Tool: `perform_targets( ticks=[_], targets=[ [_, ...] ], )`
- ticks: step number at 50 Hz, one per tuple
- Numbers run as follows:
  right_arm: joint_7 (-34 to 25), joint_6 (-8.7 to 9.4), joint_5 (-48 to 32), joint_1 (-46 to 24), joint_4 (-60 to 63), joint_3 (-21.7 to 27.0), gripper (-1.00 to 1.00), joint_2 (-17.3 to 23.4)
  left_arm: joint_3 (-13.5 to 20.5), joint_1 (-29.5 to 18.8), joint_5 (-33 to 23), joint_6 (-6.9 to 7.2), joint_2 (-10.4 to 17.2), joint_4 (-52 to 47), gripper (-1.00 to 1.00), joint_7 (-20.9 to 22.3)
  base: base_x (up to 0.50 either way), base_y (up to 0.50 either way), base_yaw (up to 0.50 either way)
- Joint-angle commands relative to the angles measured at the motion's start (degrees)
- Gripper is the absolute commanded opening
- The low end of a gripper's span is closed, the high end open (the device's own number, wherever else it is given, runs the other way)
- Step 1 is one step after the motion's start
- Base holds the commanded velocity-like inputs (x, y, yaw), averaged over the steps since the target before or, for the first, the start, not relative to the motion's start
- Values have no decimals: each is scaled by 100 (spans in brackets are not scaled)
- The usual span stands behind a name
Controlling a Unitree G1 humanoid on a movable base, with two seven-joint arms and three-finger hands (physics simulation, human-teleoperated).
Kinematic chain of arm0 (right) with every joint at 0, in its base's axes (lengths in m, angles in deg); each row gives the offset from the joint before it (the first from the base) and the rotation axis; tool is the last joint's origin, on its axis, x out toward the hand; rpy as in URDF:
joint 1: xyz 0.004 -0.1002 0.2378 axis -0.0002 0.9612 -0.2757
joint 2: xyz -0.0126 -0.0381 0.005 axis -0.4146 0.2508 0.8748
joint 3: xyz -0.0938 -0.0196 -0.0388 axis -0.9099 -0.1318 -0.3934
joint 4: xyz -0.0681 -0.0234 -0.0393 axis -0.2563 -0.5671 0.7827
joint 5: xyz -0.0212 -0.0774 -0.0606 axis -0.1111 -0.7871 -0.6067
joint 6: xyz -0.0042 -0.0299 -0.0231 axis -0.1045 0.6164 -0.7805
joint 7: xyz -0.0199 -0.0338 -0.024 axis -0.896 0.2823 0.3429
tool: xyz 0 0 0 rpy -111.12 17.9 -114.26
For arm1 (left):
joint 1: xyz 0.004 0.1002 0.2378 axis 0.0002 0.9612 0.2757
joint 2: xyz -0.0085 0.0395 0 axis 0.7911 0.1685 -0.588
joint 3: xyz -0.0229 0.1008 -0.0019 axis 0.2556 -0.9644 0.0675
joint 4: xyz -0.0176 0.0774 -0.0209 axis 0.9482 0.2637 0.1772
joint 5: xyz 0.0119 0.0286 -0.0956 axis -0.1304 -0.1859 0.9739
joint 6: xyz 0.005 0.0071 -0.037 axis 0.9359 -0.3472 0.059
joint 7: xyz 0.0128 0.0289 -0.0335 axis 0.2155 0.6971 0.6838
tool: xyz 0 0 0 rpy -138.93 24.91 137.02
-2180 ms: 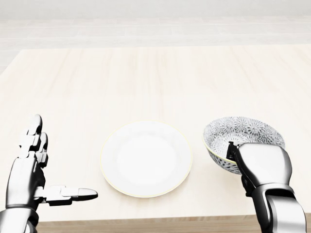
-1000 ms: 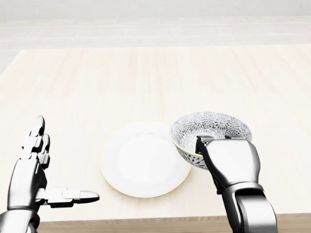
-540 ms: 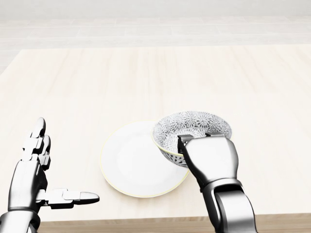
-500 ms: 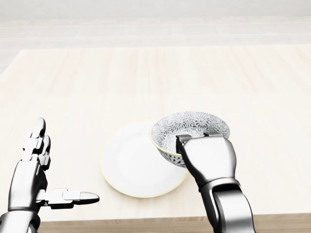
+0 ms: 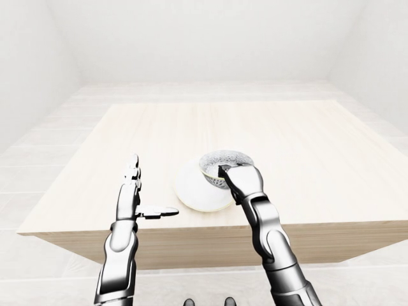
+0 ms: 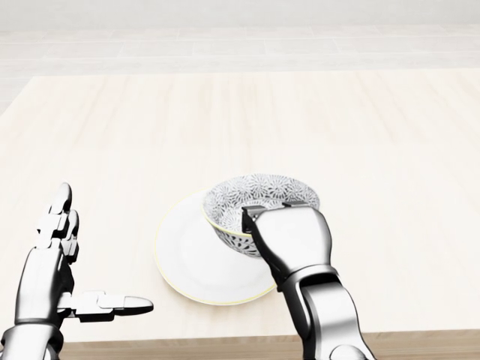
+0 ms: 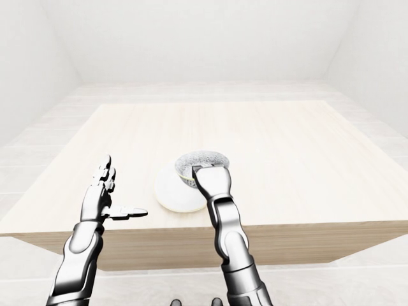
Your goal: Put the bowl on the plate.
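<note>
The right hand (image 6: pixel 289 240) grips the bowl (image 6: pixel 259 192) over the plate (image 6: pixel 184 256) at two o'clock; the left hand (image 6: pixel 49 274) is spread wide.

You had bare surface (image 6: pixel 240 112) across the upper half of the head view and down its right side. The obstacles sat low in the middle: the plate (image 6: pixel 180 255), the bowl (image 6: pixel 259 191) over its right part, and your right hand (image 6: pixel 291 240) clamped on the bowl's rim. Your left hand (image 6: pixel 49 277), spread, stood well apart at lower left.

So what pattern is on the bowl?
The round ceramic bowl carries a grey-and-white floral print with a yellowish rim, clearest in the head view.
</note>
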Motion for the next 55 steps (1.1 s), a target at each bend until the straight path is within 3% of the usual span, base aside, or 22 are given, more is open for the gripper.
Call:
perform_targets(
  ticks=[1, 10, 19, 49, 55],
  targets=[
    [271, 0, 43, -244, -306, -67, -56, -107, 10, -93, 0, -122, 26, 251, 100, -25, 0, 0, 0],
    [431, 0, 67, -493, -629, -88, -58, -183, 52, -45, 63, -56, 59, 133, 100, 31, 0, 0, 0],
    [539, 0, 119, -628, -831, -164, -63, -273, 115, -114, 71, -152, 96, 321, 100, 26, 0, 0, 0],
    [812, 0, 412, -933, -1474, -265, -61, -432, 84, -80, 17, -50, 80, 165, 100, 0, 0, 0, 0],
    [921, 0, 486, -984, -1679, -257, -69, -441, 99, -85, 22, -74, 87, 182, 100, 6, 0, 0, 0]
  ],
)
